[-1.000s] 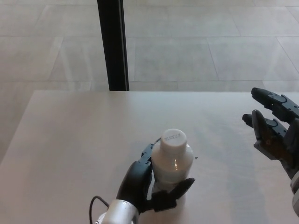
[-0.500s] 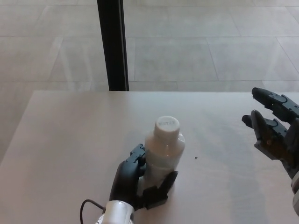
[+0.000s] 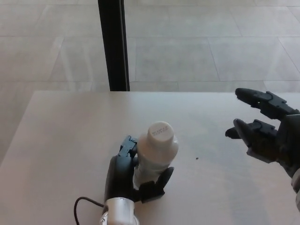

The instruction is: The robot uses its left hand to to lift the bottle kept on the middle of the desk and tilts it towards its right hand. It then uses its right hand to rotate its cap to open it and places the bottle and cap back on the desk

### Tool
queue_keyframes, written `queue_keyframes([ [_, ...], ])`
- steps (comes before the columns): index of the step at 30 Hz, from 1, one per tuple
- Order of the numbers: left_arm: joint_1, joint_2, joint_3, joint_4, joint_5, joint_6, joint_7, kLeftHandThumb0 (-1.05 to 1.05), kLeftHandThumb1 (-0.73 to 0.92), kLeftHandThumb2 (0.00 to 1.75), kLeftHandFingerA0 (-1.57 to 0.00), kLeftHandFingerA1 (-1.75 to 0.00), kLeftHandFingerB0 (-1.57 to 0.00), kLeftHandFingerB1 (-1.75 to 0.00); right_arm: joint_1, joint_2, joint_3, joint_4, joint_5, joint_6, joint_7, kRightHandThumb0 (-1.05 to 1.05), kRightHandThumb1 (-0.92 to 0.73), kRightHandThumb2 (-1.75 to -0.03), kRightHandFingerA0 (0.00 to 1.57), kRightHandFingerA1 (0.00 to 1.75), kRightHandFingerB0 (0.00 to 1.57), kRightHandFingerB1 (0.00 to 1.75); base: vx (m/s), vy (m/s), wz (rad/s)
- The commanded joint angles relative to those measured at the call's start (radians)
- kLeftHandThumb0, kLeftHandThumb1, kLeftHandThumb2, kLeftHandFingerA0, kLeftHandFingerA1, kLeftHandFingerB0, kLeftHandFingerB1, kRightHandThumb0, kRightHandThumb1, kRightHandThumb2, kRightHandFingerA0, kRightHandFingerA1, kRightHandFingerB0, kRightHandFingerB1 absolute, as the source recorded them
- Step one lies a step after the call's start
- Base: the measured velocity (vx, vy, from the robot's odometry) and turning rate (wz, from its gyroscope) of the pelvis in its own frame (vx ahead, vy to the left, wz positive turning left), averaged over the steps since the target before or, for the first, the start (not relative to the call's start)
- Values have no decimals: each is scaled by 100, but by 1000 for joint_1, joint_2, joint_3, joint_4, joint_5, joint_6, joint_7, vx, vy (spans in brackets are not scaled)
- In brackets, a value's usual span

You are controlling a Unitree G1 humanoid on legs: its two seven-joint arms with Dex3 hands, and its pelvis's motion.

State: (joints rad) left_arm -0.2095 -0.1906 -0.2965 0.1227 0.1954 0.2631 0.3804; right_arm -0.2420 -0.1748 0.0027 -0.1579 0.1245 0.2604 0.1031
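The left hand (image 3: 125,171) is coming in from the six o'clock edge of the table (image 3: 61,136), a little left of centre, and its fingers (image 3: 127,145) are wrapping round the lower body of the white bottle (image 3: 154,152), with the thumb pressing across the near side. A thin black cable (image 3: 86,204) is looping out beside the silver wrist. The bottle is sitting near the middle of the table, toward the near edge, and it is leaning slightly toward one o'clock; whether its base is resting on the surface is hidden by the hand. The white cap (image 3: 160,131) is sitting on the neck, facing up toward the camera. A tiny dark speck (image 3: 197,158) is lying on the table just to the right of the bottle. Over at three o'clock the right hand (image 3: 267,126) is hovering above the table's right side, well apart from the bottle, its fingers spread wide and holding nothing, pointing toward nine o'clock. Behind the table, at about eleven o'clock, a dark post (image 3: 112,44) is standing on the pale tiled floor (image 3: 211,42).
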Motion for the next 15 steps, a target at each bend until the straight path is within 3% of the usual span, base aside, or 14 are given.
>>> queue_keyframes([
  [1, -68, 55, 8, -66, 116, 82, 7, 13, 74, 112, -75, -175, -65, -163, -5, -93, 101, -48, -101, -85, 94, -47, -54, -57, 81, 97, 51, 38, 0, 0, 0],
  [5, -128, 190, 5, -110, 156, 187, -102, 20, 74, 96, -72, -175, -69, -147, 2, -142, 185, -99, -191, -85, 78, -52, -53, -58, 80, 90, 51, 37, 0, 0, 0],
  [6, -145, 254, -6, -105, 187, 217, -143, 15, 75, 75, -72, -164, -76, -115, 0, -155, 220, -121, -236, -66, 72, -53, -55, -58, 78, 89, 51, 37, 0, 0, 0],
  [7, -160, 302, -26, -104, 216, 261, -179, 11, 77, 72, -74, -152, -72, -82, 5, -161, 239, -138, -257, -51, 66, -52, -55, -57, 78, 89, 52, 38, 0, 0, 0],
  [8, -163, 312, -36, -106, 221, 278, -186, 11, 77, 72, -74, -152, -72, -82, 10, -163, 241, -143, -258, -48, 64, -52, -55, -57, 78, 89, 52, 38, 0, 0, 0],
  [9, -162, 326, -42, -107, 223, 278, -194, 9, 77, 68, -86, -135, -73, -75, 11, -162, 245, -146, -260, -46, 63, -51, -55, -57, 78, 89, 52, 38, 0, 0, 0],
  [10, -162, 347, -50, -108, 227, 278, -206, 9, 77, 68, -86, -135, -73, -75, 12, -160, 250, -148, -264, -43, 61, -51, -55, -57, 78, 89, 52, 38, 0, 0, 0],
  [11, -166, 380, -59, -110, 233, 314, -239, 5, 73, 68, -82, -113, -69, -66, 4, -156, 264, -133, -278, -57, 55, -53, -56, -57, 77, 92, 51, 40, 0, 0, 0],
  [14, -164, 415, -73, -118, 228, 331, -266, 3, 70, 74, -84, -110, -72, -70, -3, -146, 278, -129, -295, -60, 47, -53, -58, -58, 75, 93, 50, 41, 0, 0, 0],
  [15, -162, 419, -79, -122, 228, 341, -270, 0, 71, 73, -84, -101, -65, -65, -7, -138, 281, -126, -297, -56, 42, -53, -57, -58, 76, 93, 50, 40, 0, 0, 0],
])
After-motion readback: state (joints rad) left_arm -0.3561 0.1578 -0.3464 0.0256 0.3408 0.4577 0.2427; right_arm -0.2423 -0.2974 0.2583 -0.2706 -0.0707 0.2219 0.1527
